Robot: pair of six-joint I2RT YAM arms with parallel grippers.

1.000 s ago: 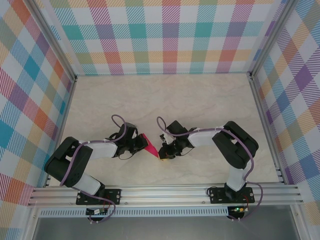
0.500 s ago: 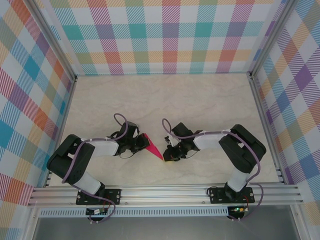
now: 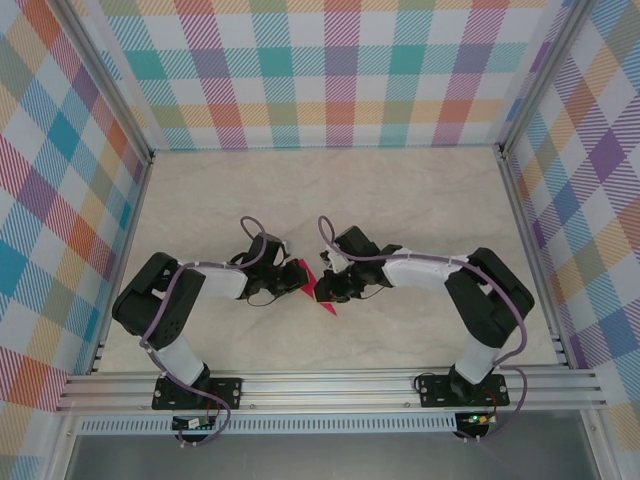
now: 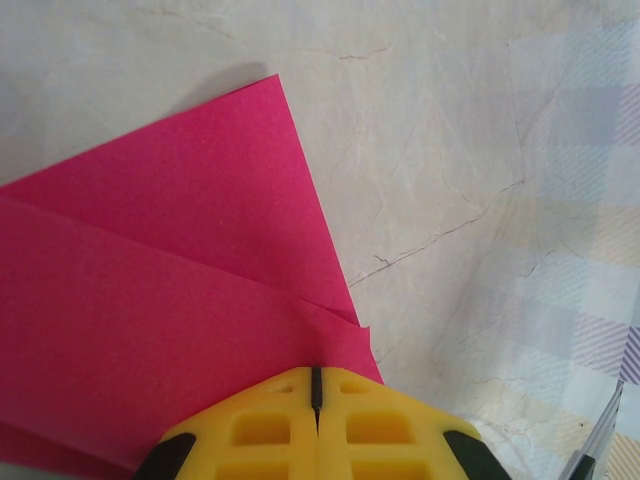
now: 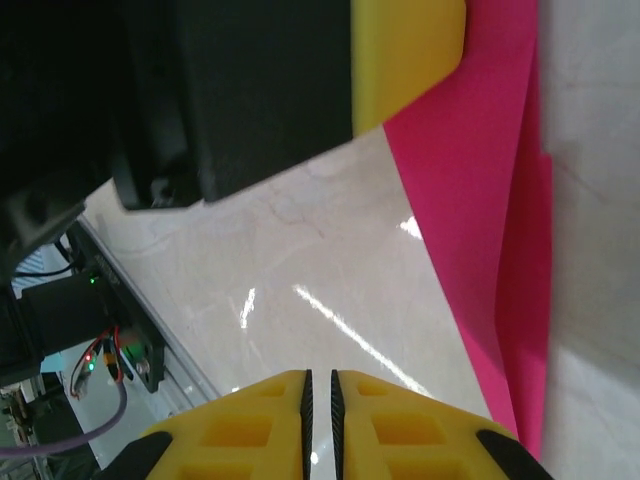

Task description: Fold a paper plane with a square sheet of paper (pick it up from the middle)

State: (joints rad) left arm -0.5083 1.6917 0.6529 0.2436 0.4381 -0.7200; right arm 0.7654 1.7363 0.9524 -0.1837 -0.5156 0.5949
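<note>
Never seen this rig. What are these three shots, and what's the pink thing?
A left arm and a right arm, bolted at the table's near edge, each end in a two-finger claw. The wide shot is from a fixed overhead camera; the other two come from wrist cameras. The pink thing is a folded sheet of paper between them. The left claw is shut, tips on the paper; whether it pinches is unclear. The right claw is parted a slit, holding nothing.

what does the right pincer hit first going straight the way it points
Either the bare table dead ahead or the left pincer past it; the pink paper lies just beside that line. Depth is unclear, so which comes first can't be told.
</note>
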